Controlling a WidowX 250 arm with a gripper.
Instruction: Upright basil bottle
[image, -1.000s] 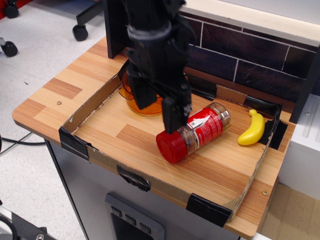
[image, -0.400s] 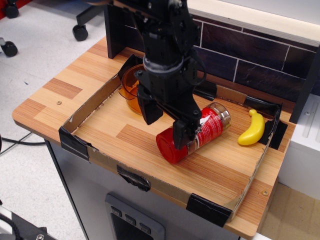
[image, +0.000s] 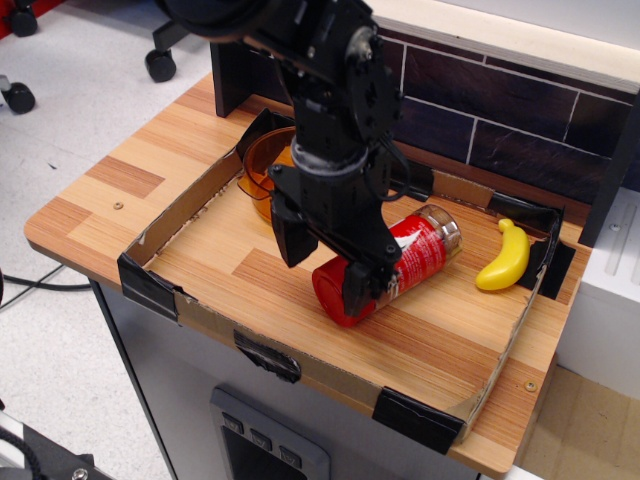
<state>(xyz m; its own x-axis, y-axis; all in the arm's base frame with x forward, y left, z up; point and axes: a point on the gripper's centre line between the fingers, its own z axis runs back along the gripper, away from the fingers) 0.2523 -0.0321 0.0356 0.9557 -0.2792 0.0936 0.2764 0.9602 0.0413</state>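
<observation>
- Wood-grain table (image: 120, 185) fills your view, with dark brick tiling behind its far edge and grey floor off the left edge, where chair castors (image: 160, 62) stand.
- You've got a shallow cardboard tray (image: 170, 225) on the table, running from the left part toward the right corner, its corners bound with black tape.
- Low walls all round, so your sideways room inside is bounded; above the tray it's open.
- Bare tray floor lies to the near left and near right of the bottle, and that's your widest clear patch.
- Your basil bottle (image: 415, 250) is on its side in the middle of the tray floor, not upright.
- Its long axis runs diagonally: the red cap (image: 328, 292) points toward the table's near edge and left, the base toward the far right corner.
- Red label faces up, with clear glass showing at the base end.
- Your gripper (image: 322, 255) is right down at the cap end, one black finger (image: 288, 230) on the left, the other (image: 362, 280) over the neck.
- Those fingers are spread apart, straddling the cap end; whether either one touches the jar, you cannot tell from this angle.
- An amber bowl (image: 262, 172) sits toward the tray's far left corner, partly hidden behind your arm, near the bottle but apart from it.
- A yellow banana (image: 505, 258) lies by the tray's right wall, well clear of the bottle's base.
</observation>
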